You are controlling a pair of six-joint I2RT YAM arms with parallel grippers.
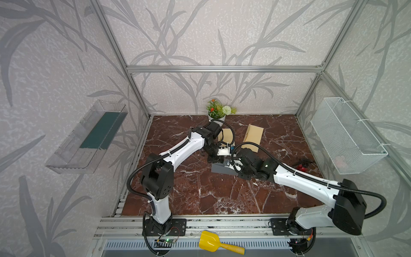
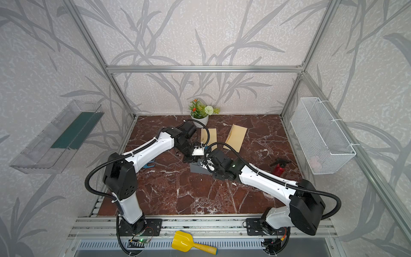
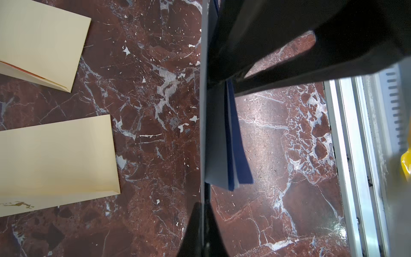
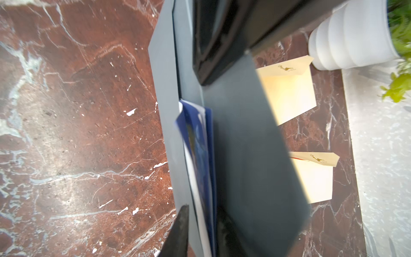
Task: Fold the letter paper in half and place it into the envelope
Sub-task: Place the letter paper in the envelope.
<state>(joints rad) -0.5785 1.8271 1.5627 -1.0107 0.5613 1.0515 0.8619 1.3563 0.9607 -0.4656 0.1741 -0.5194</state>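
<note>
Left gripper [image 3: 202, 211]: clamped tight on the thin edge of the grey paper envelope [image 3: 214, 144], black fingers pressed together with only that edge between.
Right gripper [image 4: 201, 227]: narrow gap, with 1 wall of the grey paper envelope and the folded blue letter paper [image 4: 200, 144] between the fingers; firm grip or loose, cannot tell.
Grey paper envelope: near the centre of the red-brown marble-patterned tabletop [image 1: 222, 195], held on edge between both grippers, walls parted; touching the surface or not, cannot tell.
Folded blue letter paper: tucked between the grey walls, 1 end poking past the grey edge in the left wrist view.
First cream paper envelope [image 1: 227, 134]: flat on the tabletop, toward 12 o'clock from the grey one, crossed by the left arm's black cable.
Second cream paper envelope [image 1: 253, 136]: flat, just toward 3 o'clock of the first, apart from it.
White pot with green plant and flowers [image 1: 216, 115]: at 12 o'clock, against the back wall.
Small red bottle with black top [image 2: 279, 168]: at 3 o'clock on the tabletop, well apart from the envelopes.
Yellow plastic scoop [image 1: 210, 241]: at 6 o'clock, off the tabletop, on the metal frame between the 2 arm bases.
White wire mesh basket [image 1: 347, 138]: on the side wall at 3 o'clock.
Clear plastic tray [image 1: 73, 144]: on the side wall at 9 o'clock.
</note>
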